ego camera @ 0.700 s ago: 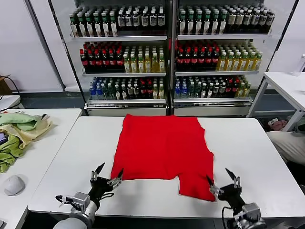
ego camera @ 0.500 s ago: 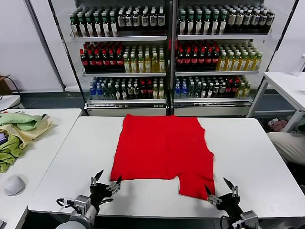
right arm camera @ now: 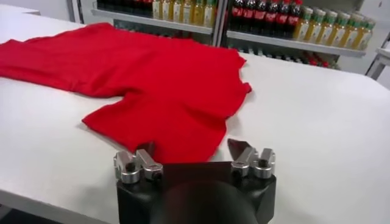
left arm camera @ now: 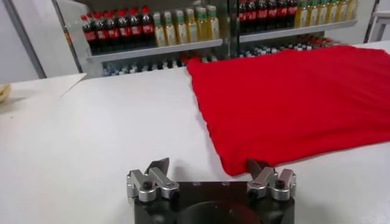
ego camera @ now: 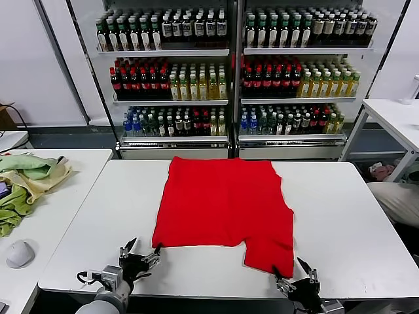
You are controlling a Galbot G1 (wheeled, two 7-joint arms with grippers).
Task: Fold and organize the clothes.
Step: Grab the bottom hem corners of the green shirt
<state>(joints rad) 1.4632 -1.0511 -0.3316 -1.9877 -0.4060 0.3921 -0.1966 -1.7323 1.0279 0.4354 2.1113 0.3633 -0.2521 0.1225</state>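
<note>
The clothes are one bright red T-shirt (ego camera: 222,206) lying spread flat, plain side up, in the middle of the white table (ego camera: 347,216). My left gripper (ego camera: 144,247) stands open at the near edge, just in front of the shirt's near left corner (left arm camera: 234,163); one of its fingers overlaps that corner and nothing is held. My right gripper (ego camera: 289,267) is open too, low at the table's front, facing the sleeve flap (right arm camera: 164,131) that juts toward me. In the wrist views the left gripper (left arm camera: 207,164) and the right gripper (right arm camera: 190,147) both show empty jaws with red cloth (left arm camera: 292,91) beyond.
Drink shelves full of bottles (ego camera: 229,72) stand behind the table. On a side table at the left lie pale green and yellow cloths (ego camera: 26,180) and a white mouse (ego camera: 19,254). Another white table (ego camera: 393,114) is at the far right.
Both grippers have come down toward the table top and sit lower in the head view. The red shirt has not moved.
</note>
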